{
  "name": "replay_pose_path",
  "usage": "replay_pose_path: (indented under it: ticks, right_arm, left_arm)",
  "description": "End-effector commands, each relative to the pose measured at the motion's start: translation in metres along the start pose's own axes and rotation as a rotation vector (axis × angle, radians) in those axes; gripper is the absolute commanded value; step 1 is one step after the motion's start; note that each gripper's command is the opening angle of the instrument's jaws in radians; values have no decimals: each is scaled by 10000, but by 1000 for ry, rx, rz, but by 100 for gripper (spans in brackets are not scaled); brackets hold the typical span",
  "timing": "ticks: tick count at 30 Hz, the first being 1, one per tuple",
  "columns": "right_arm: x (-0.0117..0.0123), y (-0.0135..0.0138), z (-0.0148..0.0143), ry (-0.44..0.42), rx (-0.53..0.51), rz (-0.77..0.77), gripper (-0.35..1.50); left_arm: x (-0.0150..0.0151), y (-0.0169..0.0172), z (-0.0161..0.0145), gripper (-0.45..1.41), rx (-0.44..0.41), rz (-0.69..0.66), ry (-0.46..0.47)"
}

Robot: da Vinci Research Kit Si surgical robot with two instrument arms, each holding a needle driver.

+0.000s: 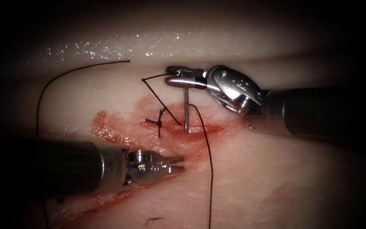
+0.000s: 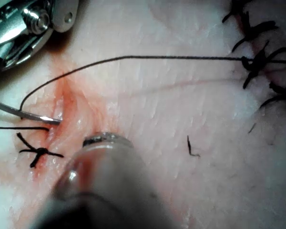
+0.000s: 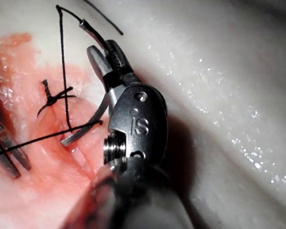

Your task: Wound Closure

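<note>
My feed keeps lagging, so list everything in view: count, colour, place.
tissue: one, pale pink, under everything.
cut: one, reddish, mid-tissue.
red fluid: one stain, red, around the cut.
needle: one, silver, held near its rear end, tip in the cut.
thread: one strand, dark, trailing from the needle.
knotted stitches: several, dark, one left of the needle, the others in a row at the upper right of the left wrist view.
right end effector: one, silver, shut on the needle, above the cut.
left end effector: one, silver, holding nothing, below the cut.
</note>
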Motion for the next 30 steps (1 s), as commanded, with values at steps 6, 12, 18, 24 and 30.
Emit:
replay_pose_path:
  ticks: [6, 12, 18, 24, 30]
  right_arm:
    - [-18, -1, 7, -4, 36, 192, -35]
    - [-20, 3, 7, 102, 20, 309, -35]
    - [-22, 0, 5, 153, -28, 514, -35]
    - [-25, -8, 3, 160, -48, 624, -35]
    - [-28, -23, 4, 165, -45, 748, -35]
  left_arm:
    - [-2, 0, 7, 16, -3, 4, 3]
    - [-2, 0, 6, 16, -4, 5, 4]
    - [-4, -1, 5, 16, -5, 12, 4]
    - [-5, -1, 5, 16, -6, 13, 5]
    - [-8, -1, 3, 16, -10, 16, 8]
